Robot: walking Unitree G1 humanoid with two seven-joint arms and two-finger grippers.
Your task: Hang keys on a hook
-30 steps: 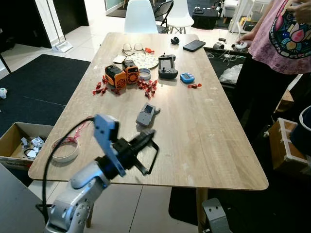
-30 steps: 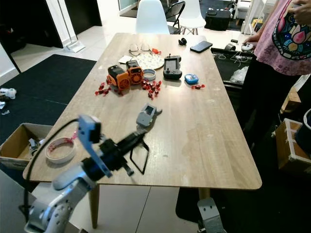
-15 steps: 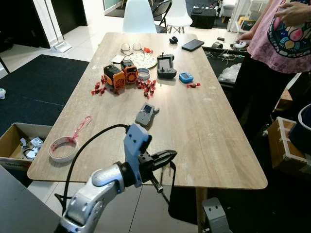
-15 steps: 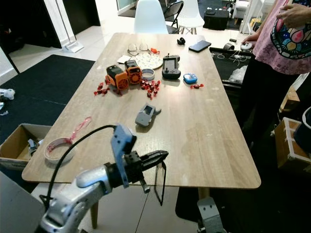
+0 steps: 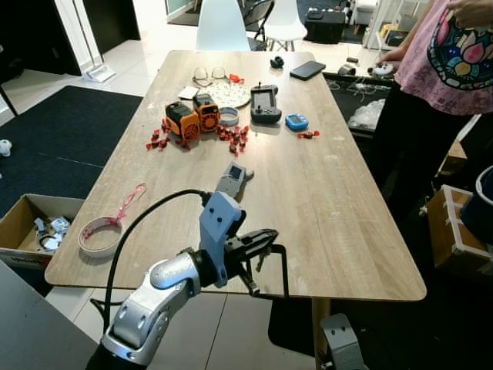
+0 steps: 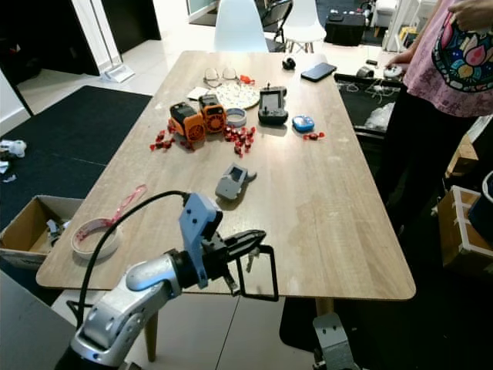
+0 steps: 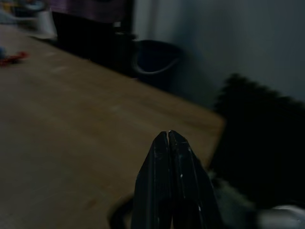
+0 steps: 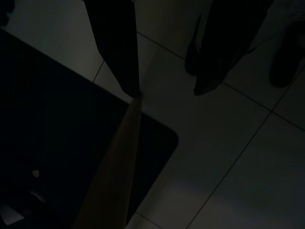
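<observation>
**Stiff black frame, fixed to the left hand, over the surface's near edge**

Black fingers of the left hand (image 5: 266, 235) were pressed together, above a stiff black frame (image 5: 271, 274) that was part of the hand, with what looked like a small key (image 5: 261, 260) dangling just beside the fingertips; it was too small to be sure. The hand hovered at about 6 o'clock of the wooden surface (image 5: 331, 193), over its near edge. In the left wrist view the fingers (image 7: 169, 186) met at their tips with no gap.

The right hand (image 8: 167, 57), hanging idle over the tiled floor, stood with its fingers apart.

No hook could be picked out among the things on the surface: the grey handheld device (image 5: 230, 180) at the centre, the tape roll (image 5: 98, 236) at 8 o'clock, the orange gadgets (image 5: 192, 117) towards 11 o'clock.

The risks seemed plain. The small thing dangling beside the fingertips could slip out on a swing, dropping over the edge to the floor. The stiff frame could snag the surface's rim. A person (image 5: 447, 69) stood close at 2 o'clock, within range of a wide sweep.
</observation>
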